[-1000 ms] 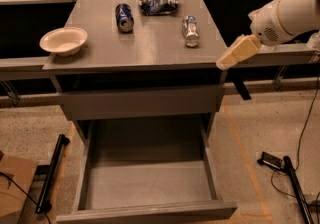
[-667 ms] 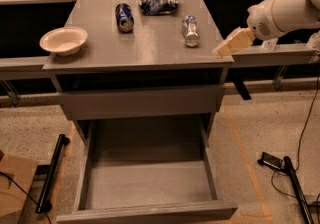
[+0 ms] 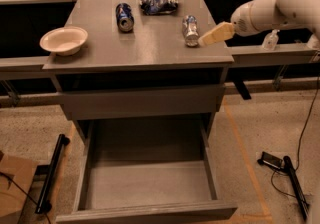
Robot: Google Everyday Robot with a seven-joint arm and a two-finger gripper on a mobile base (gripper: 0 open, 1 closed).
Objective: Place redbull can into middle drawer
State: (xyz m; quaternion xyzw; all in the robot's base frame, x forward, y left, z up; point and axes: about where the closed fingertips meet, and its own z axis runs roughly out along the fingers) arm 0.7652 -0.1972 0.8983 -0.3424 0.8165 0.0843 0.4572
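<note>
Redbull can (image 3: 190, 30) lying on the cabinet top (image 3: 150, 48), toward its right edge; gripper (image 3: 216, 34) just beside it on the right, its opening not discernible; a square mid-body grasp is advised before the can is lowered into the open middle drawer (image 3: 145, 184)

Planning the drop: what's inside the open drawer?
The grey wooden drawer shows only bare floor; its front board hides the nearest strip. The beige gripper hovers by the slim silver can on top.
</note>
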